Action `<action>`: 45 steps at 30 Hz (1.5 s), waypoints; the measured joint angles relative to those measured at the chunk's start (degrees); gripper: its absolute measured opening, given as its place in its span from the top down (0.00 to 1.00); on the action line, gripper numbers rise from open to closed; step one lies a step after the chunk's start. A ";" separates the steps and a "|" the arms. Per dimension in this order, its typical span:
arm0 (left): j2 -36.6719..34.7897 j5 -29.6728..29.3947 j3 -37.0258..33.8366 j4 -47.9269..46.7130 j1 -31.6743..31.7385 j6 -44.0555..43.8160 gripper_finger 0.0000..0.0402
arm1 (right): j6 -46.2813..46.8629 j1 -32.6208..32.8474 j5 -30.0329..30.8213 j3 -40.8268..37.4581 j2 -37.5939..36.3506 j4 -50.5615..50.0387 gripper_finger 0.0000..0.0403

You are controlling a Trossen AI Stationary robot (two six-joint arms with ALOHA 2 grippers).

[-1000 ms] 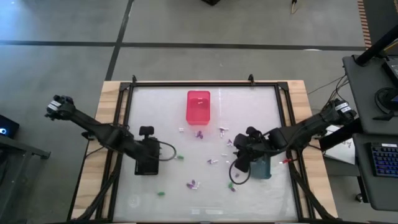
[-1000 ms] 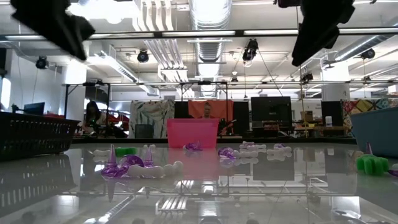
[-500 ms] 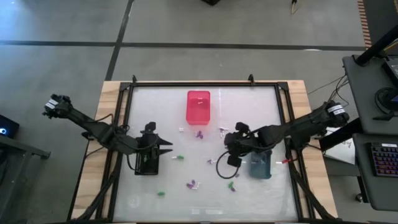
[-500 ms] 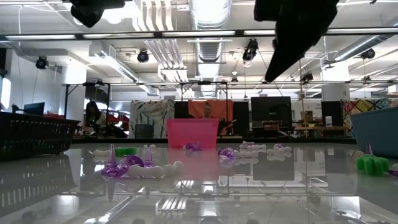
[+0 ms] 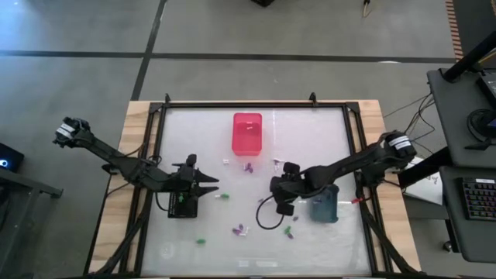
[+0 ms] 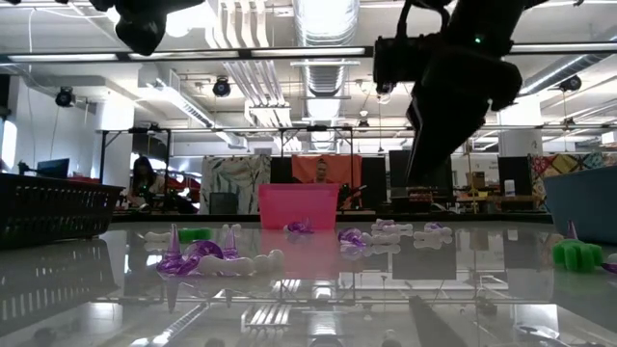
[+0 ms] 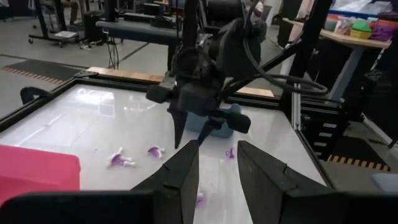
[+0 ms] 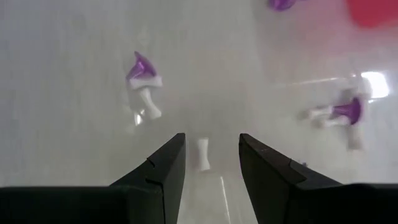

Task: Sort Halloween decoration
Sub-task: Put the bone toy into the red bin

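Note:
The Halloween decoration is many tiny green, purple and white pieces (image 5: pixel 248 167) scattered flat on the white tabletop, between the bins and toward the near edge. My right gripper (image 8: pixel 211 140) hangs open above the table's middle, slanting down. A small white piece (image 8: pixel 203 154) lies on the table below the gap between its fingers, untouched. A purple-and-white piece (image 8: pixel 144 81) lies a little beyond it. My left gripper (image 5: pixel 211 184) stands open and about level over the black bin (image 5: pixel 182 203), pointing toward the table's right, with nothing between its fingers.
A pink bin (image 5: pixel 247 132) stands at the far middle. A grey-blue bin (image 5: pixel 325 208) sits just right of my right gripper. A black frame (image 5: pixel 256 104) edges the table. People and desks show in the room beyond.
My right gripper has come down and gone toward the table's left, away from the grey-blue bin and over the pieces in the middle. My left gripper has tipped up from pointing down into the black bin to about level, pointing toward the table's right.

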 joint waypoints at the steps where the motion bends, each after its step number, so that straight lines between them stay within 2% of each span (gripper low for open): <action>1: 0.00 -0.01 -0.05 0.01 0.00 0.03 0.77 | 0.18 0.00 -0.13 0.00 0.58 0.09 0.65; 12: 0.11 -0.01 0.15 0.13 0.02 1.67 0.77 | 1.38 0.00 -1.41 0.00 5.59 -0.01 0.68; 21: 0.13 -0.01 0.20 0.16 0.02 2.28 0.77 | -0.01 -0.13 -1.39 -0.33 7.70 -0.08 0.78; 29: 0.15 -0.04 0.26 0.46 0.02 2.74 0.77 | -0.41 -0.09 -1.62 -0.26 9.49 1.33 0.91; 33: 0.15 -0.04 0.26 0.55 0.02 2.74 0.77 | -1.20 -0.12 -2.24 -0.25 9.14 1.42 0.97; 41: 0.15 -0.04 0.26 0.57 0.02 2.74 0.77 | -3.30 -0.89 -2.61 1.17 4.24 0.87 0.98; 45: 0.15 -0.04 0.26 0.61 0.10 2.77 0.77 | -7.84 -3.05 -2.57 3.73 2.03 0.87 0.98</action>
